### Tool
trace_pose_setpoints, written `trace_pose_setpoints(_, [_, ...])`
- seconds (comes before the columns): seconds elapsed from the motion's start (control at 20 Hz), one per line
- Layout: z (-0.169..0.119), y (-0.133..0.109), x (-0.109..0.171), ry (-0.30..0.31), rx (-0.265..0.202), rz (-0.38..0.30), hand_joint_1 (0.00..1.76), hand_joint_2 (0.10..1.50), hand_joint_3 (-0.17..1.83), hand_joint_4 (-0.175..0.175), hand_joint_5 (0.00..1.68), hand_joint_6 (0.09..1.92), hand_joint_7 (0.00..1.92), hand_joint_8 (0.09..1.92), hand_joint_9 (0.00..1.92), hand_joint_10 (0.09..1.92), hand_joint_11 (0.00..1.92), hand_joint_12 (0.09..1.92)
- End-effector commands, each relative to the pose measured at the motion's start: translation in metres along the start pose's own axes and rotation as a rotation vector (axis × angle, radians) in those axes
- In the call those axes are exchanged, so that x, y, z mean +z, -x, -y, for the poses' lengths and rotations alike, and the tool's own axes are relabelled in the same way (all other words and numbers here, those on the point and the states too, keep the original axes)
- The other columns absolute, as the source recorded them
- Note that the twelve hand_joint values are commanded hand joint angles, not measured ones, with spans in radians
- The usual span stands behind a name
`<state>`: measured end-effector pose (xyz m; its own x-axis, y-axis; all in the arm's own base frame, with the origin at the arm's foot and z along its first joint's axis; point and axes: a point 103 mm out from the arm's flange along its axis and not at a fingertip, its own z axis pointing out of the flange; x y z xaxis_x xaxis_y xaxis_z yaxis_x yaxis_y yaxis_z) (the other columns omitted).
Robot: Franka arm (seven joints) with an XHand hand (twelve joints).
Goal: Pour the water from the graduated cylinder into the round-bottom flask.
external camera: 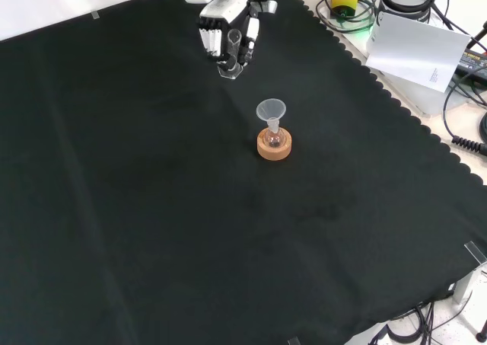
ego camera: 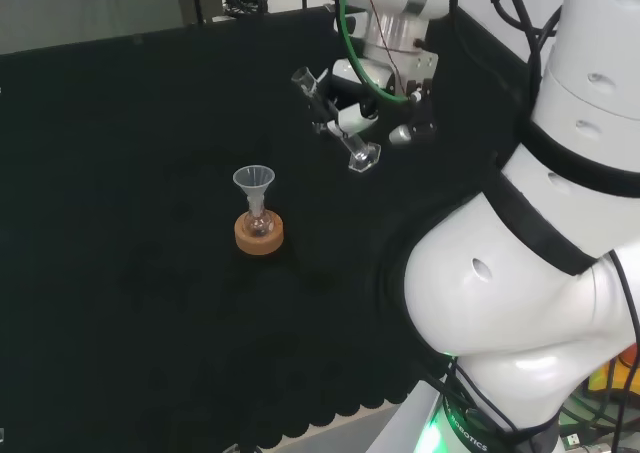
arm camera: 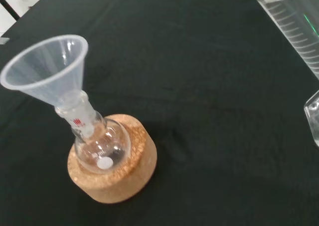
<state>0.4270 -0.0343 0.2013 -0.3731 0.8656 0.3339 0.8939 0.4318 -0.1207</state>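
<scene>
The hand [external camera: 225,27], fingers curled round the tilted graduated cylinder [ego camera: 335,120], carries it above the surface, well apart from the round-bottom flask [ego camera: 259,222] whose funnel [ego camera: 254,182] the cylinder's mouth must next reach.

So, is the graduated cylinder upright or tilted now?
Tilted. In the head view the graduated cylinder, held in the hand, leans with its mouth toward the upper left and its base lower right.

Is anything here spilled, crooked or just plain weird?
Nothing stands out. The round-bottom flask sits upright in its cork ring with a funnel in its neck, and the cloth around it looks dry. The hand holds the graduated cylinder tilted above the cloth, away from the flask.
</scene>
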Motion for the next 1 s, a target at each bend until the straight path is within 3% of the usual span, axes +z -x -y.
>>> trace_pose_setpoints(0.05, [0.031, -0.015, 0.036, -0.262, 0.049, 0.111, 1.28, 1.06, 0.00, -0.175, 1.08, 0.84, 1.11, 0.82, 1.49, 0.09, 1.31, 0.72])
trace_pose_setpoints(0.45, [0.046, -0.009, 0.049, -0.427, 0.080, 0.182, 1.28, 1.06, 0.00, -0.175, 1.08, 0.84, 1.11, 0.82, 1.49, 0.09, 1.31, 0.71])
trace_pose_setpoints(1.0, [0.055, -0.015, 0.044, -0.500, 0.067, 0.239, 1.28, 1.06, 0.00, -0.175, 1.08, 0.84, 1.11, 0.82, 1.49, 0.09, 1.31, 0.71])
